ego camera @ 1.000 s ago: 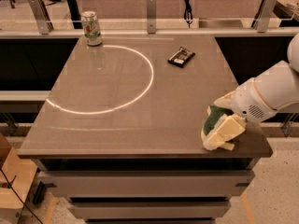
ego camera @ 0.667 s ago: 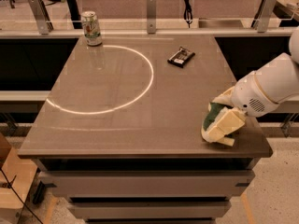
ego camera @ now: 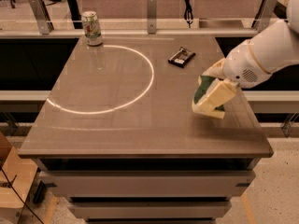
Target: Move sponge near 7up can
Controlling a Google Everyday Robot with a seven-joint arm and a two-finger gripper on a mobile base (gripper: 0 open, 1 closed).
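The 7up can (ego camera: 92,28) stands upright at the table's far left corner. The sponge (ego camera: 202,90), dark green on pale yellow foam, is held tilted in my gripper (ego camera: 212,97) above the right side of the table, off the surface. The gripper's pale yellow padded fingers (ego camera: 219,93) are shut on the sponge and cover part of it. The white arm (ego camera: 261,55) comes in from the right. The sponge is far to the right of the can and nearer the front.
A flat black packet (ego camera: 181,56) lies at the back right, just behind the gripper. A white ring of light (ego camera: 148,85) marks the brown table (ego camera: 117,134). Rails and posts (ego camera: 151,6) run behind the table's far edge.
The gripper has lifted the sponge off the table near the front right edge and carried it up and slightly toward the back.
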